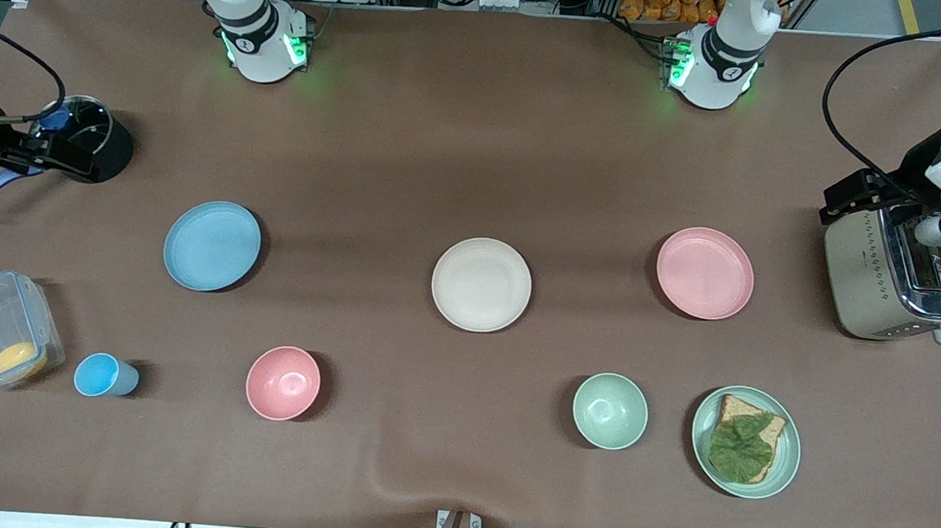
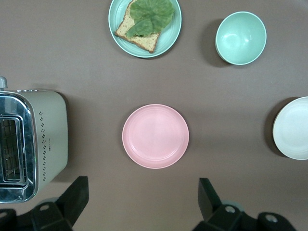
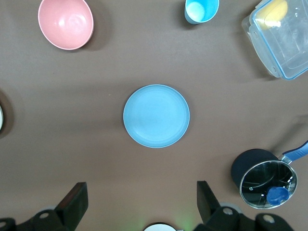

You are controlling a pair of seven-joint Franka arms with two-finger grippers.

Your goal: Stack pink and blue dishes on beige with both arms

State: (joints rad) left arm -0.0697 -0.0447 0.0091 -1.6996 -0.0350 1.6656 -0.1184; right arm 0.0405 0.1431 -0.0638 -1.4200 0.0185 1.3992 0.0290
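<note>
So the left gripper (image 2: pixel 140 199) is hanging up in the air with its fingers (image 2: pixel 74 195) spread wide and nothing in them, and the pink plate (image 2: pixel 155 136) sits flat on the brown table (image 2: pixel 86 57) right under the gap between them. Same deal on the other arm: the right gripper (image 3: pixel 140 199) is wide open, empty, and parked straight over the blue plate (image 3: pixel 156 116). The beige plate (image 1: pixel 481 285) is in the middle of the table between those two, well apart from both, and nothing is stacked on it yet; you can just catch its edge in the left wrist view. Around the left gripper there's a toaster (image 2: pixel 29 144) off to one side toward the left arm's end of the table, plus a green plate with bread and a leaf (image 2: pixel 145 26) and a green bowl (image 2: pixel 240 37) closer to the front camera than the pink plate. Around the right gripper there's a pink bowl (image 3: pixel 66 23), a small blue cup (image 3: pixel 201 10) and a clear plastic box (image 3: pixel 281 38) with something yellow in it, all closer to the front camera than the blue plate, and a dark saucepan with a glass lid (image 3: pixel 262 178) near the right arm's end of the table.
</note>
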